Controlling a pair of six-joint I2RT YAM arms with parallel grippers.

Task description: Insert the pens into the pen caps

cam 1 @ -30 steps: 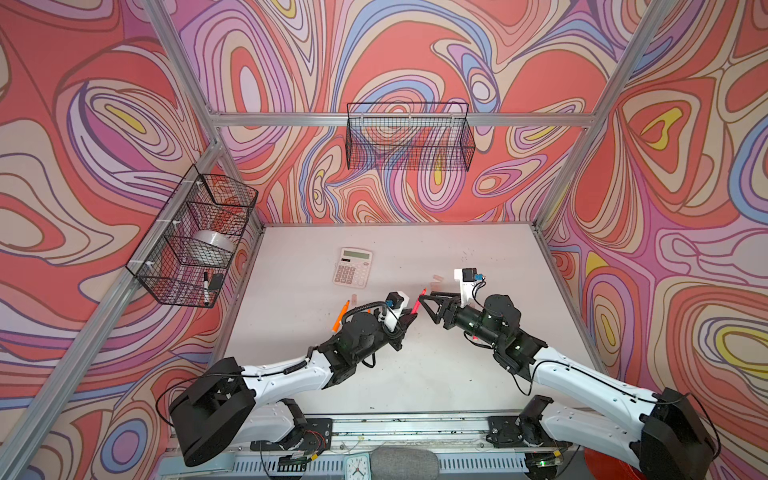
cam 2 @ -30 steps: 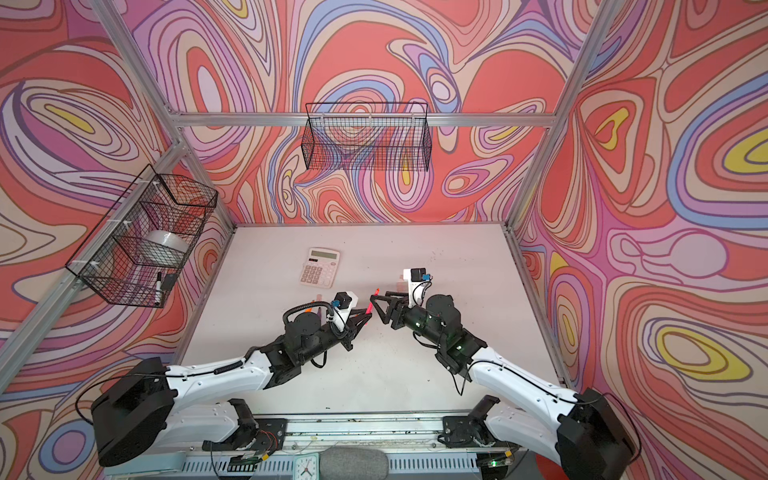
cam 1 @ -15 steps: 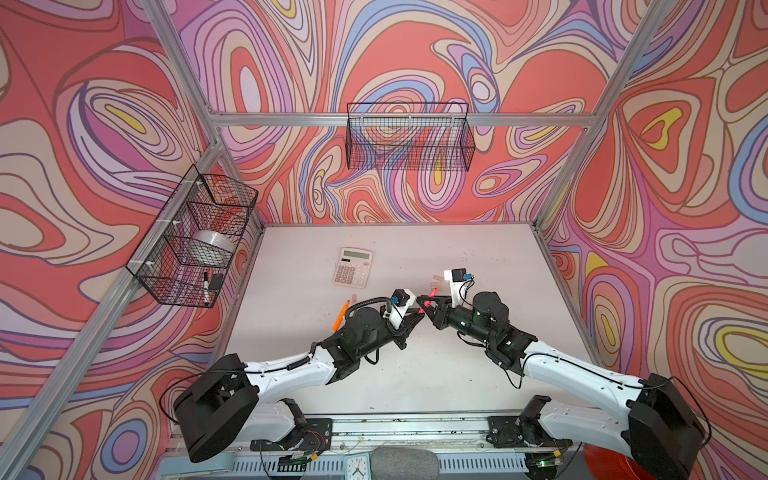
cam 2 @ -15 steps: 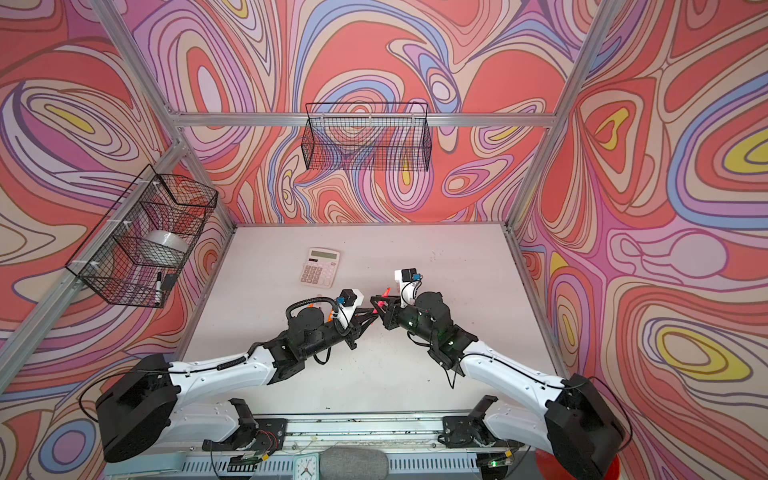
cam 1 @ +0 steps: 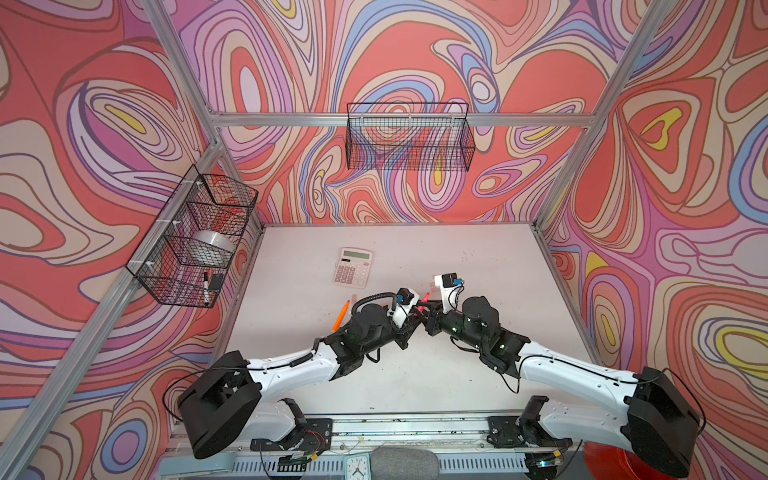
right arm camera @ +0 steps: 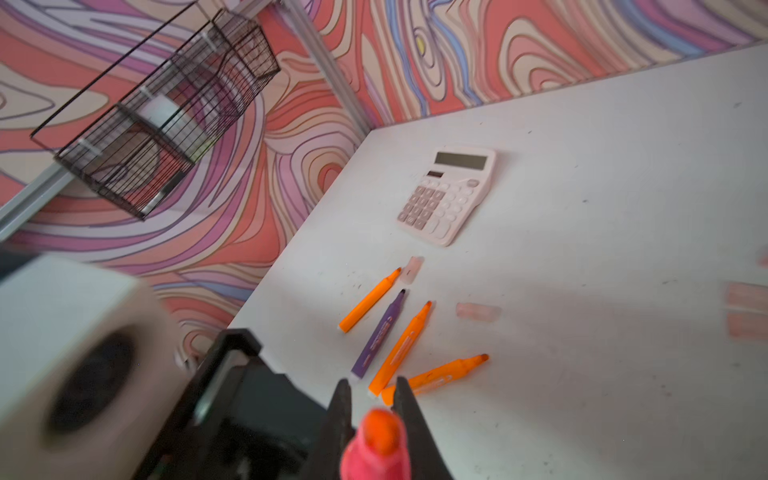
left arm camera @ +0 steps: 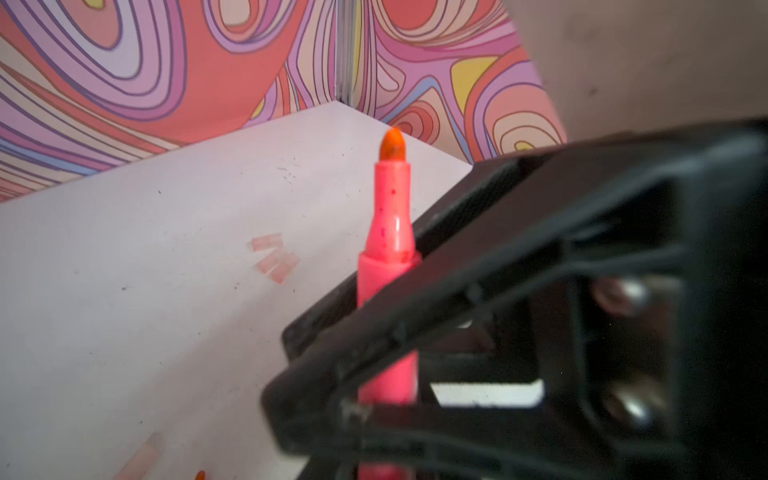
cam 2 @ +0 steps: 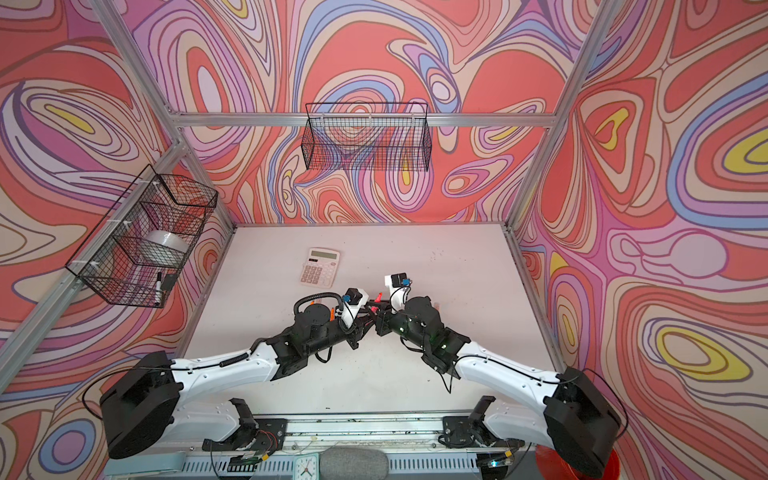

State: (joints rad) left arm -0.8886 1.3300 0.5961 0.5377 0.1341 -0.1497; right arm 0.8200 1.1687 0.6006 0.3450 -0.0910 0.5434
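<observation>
On the counter (right arm camera: 602, 187) only the right wrist shows us the purple pen (right arm camera: 379, 334); right jaws pinch a pink pen (right arm camera: 374, 459), left jaws unclear.

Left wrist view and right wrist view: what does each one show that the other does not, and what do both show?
Only left wrist: the pink pen from the side, neck and barrel. Only right wrist: the calculator, the purple pen and the wire basket. Both: the pen's orange tip, the right end effector shut on it, and pale caps on the table.
</observation>
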